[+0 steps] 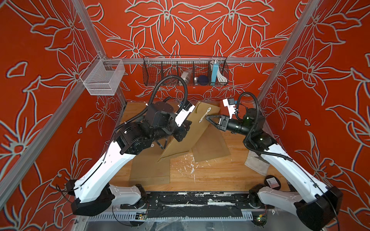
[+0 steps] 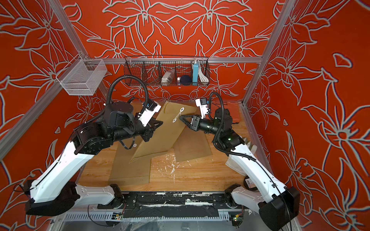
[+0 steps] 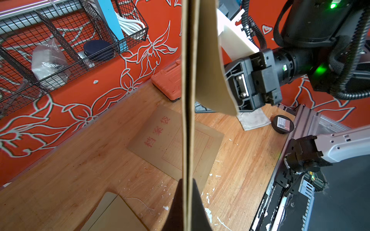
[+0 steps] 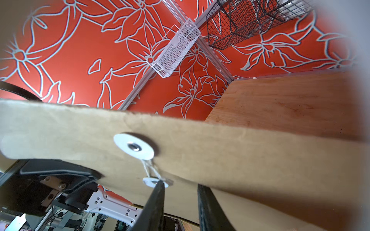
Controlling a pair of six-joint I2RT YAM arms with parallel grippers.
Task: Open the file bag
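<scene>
Two end effectors meet the raised file bag (image 1: 186, 138): the left end effector (image 3: 187, 181) clamps its edge, the right end effector (image 4: 180, 185) stands partly open at the string (image 4: 149, 167).

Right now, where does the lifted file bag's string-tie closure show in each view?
In both top views: string-tie closure upper centre, beside the right fingers.
Left wrist: not visible; the file bag is seen edge-on.
Right wrist: centre, discs and string facing the camera.
Shared landmark: black wire basket hanging at the back.
</scene>
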